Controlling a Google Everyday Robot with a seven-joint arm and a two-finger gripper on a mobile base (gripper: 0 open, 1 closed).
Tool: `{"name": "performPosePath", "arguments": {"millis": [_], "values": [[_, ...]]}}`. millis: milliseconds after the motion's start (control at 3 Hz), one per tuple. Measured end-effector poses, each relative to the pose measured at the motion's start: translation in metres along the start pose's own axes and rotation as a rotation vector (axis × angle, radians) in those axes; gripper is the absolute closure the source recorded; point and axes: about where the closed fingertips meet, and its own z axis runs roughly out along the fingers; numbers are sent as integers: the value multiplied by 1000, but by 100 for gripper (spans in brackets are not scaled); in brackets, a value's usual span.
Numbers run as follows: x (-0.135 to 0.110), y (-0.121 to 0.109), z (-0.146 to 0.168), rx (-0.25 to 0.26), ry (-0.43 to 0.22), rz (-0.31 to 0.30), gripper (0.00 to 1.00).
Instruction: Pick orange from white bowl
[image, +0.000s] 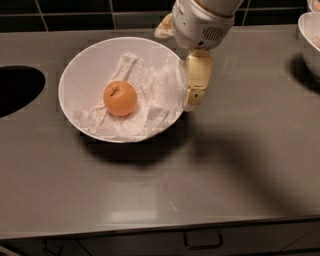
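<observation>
Probably approach step: end effector (192, 102) hovering at white bowl (95, 62) rim, open. Orange (120, 98) sitting to its left; needing leftward shift, then descent.

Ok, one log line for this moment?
stage: pre-grasp | pincer: at right rim of white bowl, apart from orange | orange: in bowl on paper, not yet grasped
</observation>
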Motion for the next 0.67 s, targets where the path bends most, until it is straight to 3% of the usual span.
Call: {"name": "performPosePath", "arguments": {"millis": [667], "values": [[-4,-3,1,5,-6,-12,0]]}}
